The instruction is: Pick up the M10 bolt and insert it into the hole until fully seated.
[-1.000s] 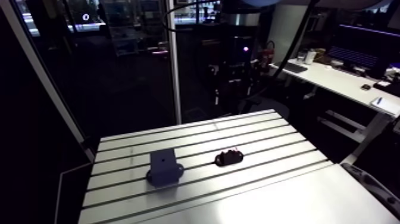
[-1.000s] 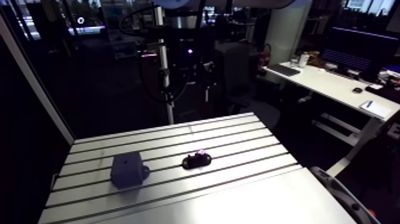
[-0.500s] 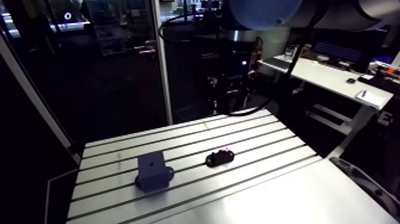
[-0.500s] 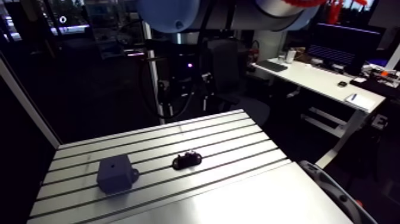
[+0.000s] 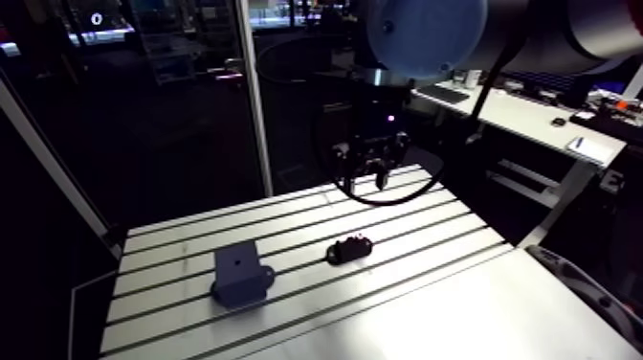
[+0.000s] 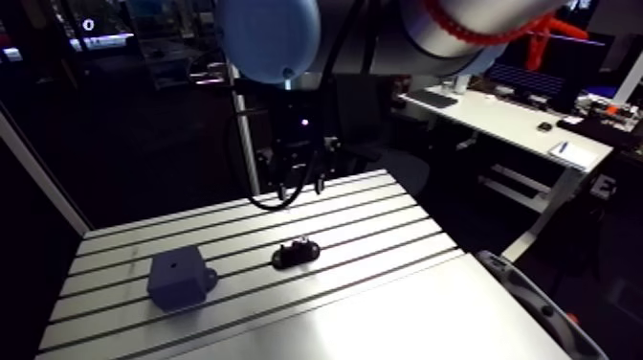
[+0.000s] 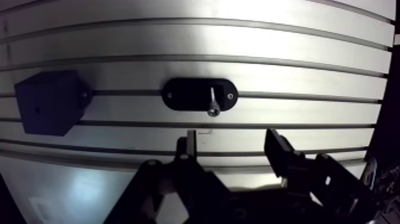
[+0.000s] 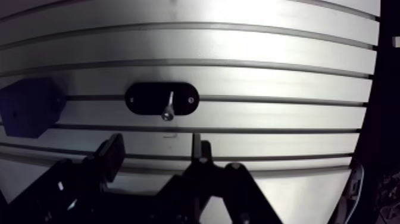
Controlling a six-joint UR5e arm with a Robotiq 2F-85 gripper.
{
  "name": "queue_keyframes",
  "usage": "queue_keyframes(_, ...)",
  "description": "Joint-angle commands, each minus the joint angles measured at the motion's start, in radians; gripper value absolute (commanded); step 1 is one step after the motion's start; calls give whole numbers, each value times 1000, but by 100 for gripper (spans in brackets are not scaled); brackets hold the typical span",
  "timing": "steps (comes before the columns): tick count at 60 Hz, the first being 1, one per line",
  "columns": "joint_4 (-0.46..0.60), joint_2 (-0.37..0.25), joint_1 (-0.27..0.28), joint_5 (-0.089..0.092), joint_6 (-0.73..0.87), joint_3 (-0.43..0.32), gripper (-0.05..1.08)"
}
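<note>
The M10 bolt [image 7: 212, 102] is a small silvery bolt resting in a black oval holder [image 7: 184, 94] in the middle of the slotted table [image 5: 431, 287]. Beside the holder stands a dark block [image 7: 50, 101] with a small hole [image 5: 236, 260] in its top face. In the wrist view my gripper [image 7: 233, 146] is open and holds nothing. The bolt lies a little ahead of its fingertips [image 7: 189, 142], apart from them. In the arm view the gripper [image 5: 368, 175] hangs above the far side of the table, beyond the holder [image 5: 348, 249] and the block [image 5: 239, 275].
The table's grooves run across the wrist view, under the holder and the block. A smooth plate [image 5: 498, 326] adjoins the table at the near right. The table ends in a dark drop [image 7: 390, 89] on the side away from the block.
The wrist and gripper have come down lower over the table's far side. The whole arm view has shifted with the camera. Holder, bolt and block stay where they were.
</note>
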Motion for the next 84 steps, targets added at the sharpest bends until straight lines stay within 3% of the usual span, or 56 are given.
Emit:
queue_keyframes(1,-28,17,-1,0,-1,19,37)
queue_keyframes(25,-39,48,-1,-2,4,31,47)
queue_keyframes(40,-88,58,2,-3,13,45,47)
queue_keyframes(84,-93,86,5,-5,22,61,50)
